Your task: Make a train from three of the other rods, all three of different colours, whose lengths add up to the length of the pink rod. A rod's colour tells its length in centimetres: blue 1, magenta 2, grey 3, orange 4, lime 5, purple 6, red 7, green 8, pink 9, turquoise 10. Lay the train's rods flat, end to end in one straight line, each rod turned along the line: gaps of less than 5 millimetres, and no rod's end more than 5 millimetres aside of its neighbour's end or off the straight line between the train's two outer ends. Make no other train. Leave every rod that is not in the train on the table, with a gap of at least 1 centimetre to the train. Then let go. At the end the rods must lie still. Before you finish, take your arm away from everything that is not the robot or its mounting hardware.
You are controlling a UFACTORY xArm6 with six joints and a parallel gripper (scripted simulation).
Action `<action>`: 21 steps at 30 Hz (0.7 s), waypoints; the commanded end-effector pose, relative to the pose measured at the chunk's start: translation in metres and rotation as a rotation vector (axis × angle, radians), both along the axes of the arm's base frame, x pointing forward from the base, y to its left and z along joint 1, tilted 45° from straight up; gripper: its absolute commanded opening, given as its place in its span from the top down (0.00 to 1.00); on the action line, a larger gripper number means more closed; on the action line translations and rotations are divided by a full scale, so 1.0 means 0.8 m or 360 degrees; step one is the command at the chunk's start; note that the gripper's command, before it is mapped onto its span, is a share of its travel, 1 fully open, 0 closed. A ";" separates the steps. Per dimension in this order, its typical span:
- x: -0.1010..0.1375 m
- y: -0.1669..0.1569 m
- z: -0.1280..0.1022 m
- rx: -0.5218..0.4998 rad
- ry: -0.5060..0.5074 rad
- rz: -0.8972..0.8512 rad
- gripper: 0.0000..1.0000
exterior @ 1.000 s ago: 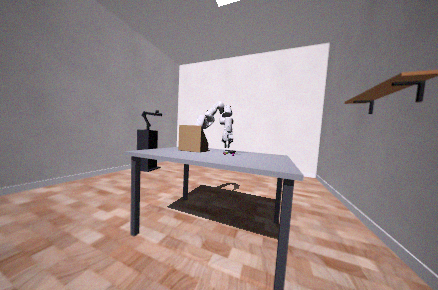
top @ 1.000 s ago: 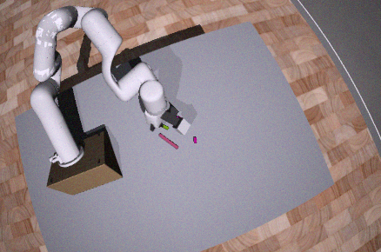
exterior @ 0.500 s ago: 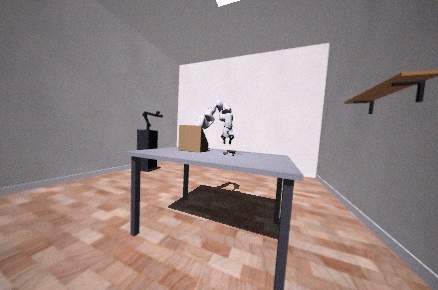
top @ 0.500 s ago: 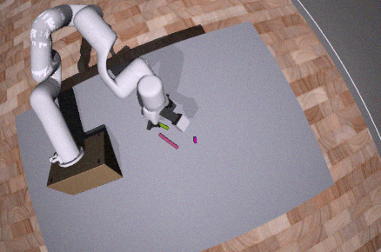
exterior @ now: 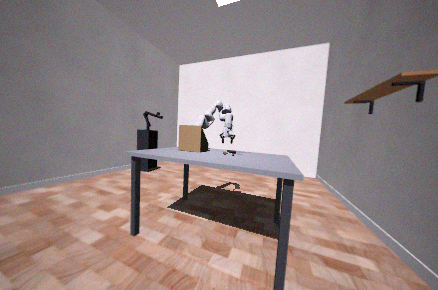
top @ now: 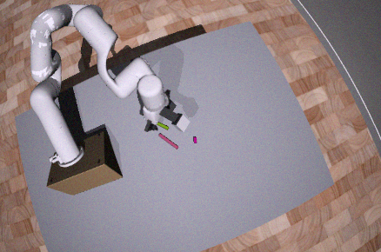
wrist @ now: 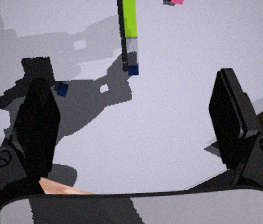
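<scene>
Three rods end to end, seemingly lime (wrist: 129, 8), grey (wrist: 131, 47), blue (wrist: 134, 68), wrist-view only; jaws wide, empty.

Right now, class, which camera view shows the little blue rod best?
The wrist view: the blue rod lies at the grey rod's near end, below the lime rod. In the top view the end effector hides it; the exterior view is too distant to show it.

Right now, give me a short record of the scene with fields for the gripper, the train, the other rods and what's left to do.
gripper: gripper open, holding nothing, above the table
train: lime rod, grey rod and blue rod in one line, end to end
other rods: pink rod and magenta rod lie apart from the train
left to do: seemingly nothing but keeping the arm off the rods
</scene>
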State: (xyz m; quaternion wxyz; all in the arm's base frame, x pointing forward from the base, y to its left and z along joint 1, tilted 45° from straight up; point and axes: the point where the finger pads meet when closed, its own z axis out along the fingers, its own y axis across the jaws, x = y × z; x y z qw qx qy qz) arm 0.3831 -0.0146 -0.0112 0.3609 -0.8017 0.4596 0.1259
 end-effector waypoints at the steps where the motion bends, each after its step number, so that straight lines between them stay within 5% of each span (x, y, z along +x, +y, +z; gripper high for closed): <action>1: 0.001 -0.001 0.001 -0.0002 -0.0004 -0.0002 0.00; 11: 0.000 -0.010 0.009 -0.0002 -0.0004 -0.0002 0.00; 21: -0.008 -0.050 0.051 -0.0002 -0.0004 -0.0002 0.00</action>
